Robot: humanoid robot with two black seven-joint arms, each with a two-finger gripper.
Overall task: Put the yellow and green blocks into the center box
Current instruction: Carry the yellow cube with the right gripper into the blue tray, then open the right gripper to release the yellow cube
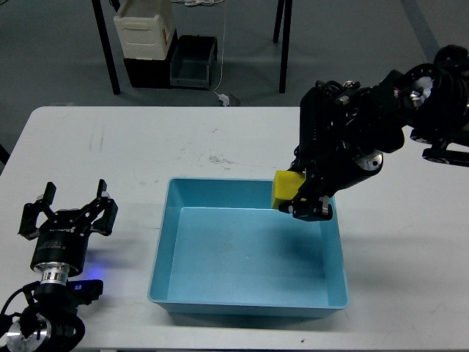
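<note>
A light blue box [248, 308] sits at the middle of the white table. My right gripper [299, 199] is shut on a yellow block [286, 190] and holds it over the box's far right corner, just above the inside. My left gripper [69, 213] is open and empty at the table's left side, apart from the box. No green block shows in the view.
The white table [146, 147] reaches to all sides of the box. Beyond its far edge stand black table legs [106, 51], a cream container [145, 33] and a dark bin [192, 62] on the floor.
</note>
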